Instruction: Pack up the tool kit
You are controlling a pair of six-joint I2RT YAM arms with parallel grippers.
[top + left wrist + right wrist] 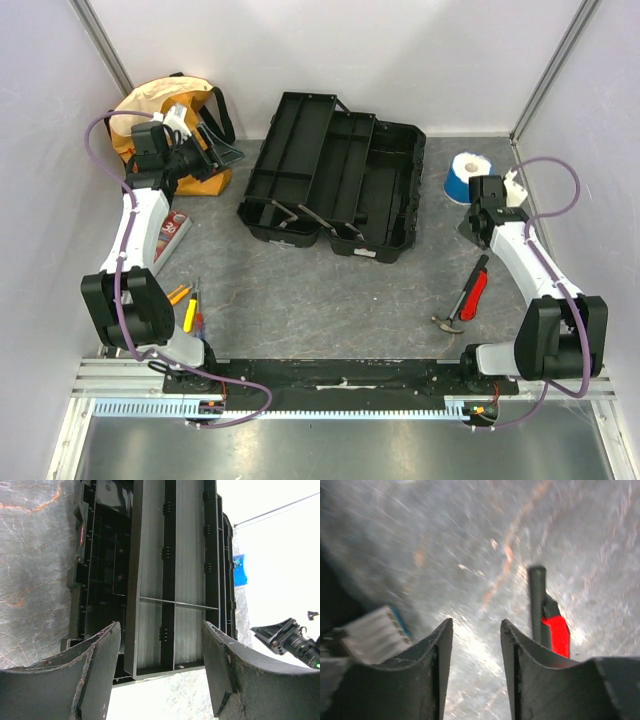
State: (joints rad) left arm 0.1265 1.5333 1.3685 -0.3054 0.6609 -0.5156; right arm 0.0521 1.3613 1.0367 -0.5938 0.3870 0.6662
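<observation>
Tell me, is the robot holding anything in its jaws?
No, nothing. The left gripper and right gripper both have open, empty jaws.

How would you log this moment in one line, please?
tool kit open; left hand open, facing it; right hand open, near hammer

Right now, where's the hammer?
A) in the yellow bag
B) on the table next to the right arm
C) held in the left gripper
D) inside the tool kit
B: the hammer lies flat on the table beside the right arm, well outside the open tool kit.
</observation>
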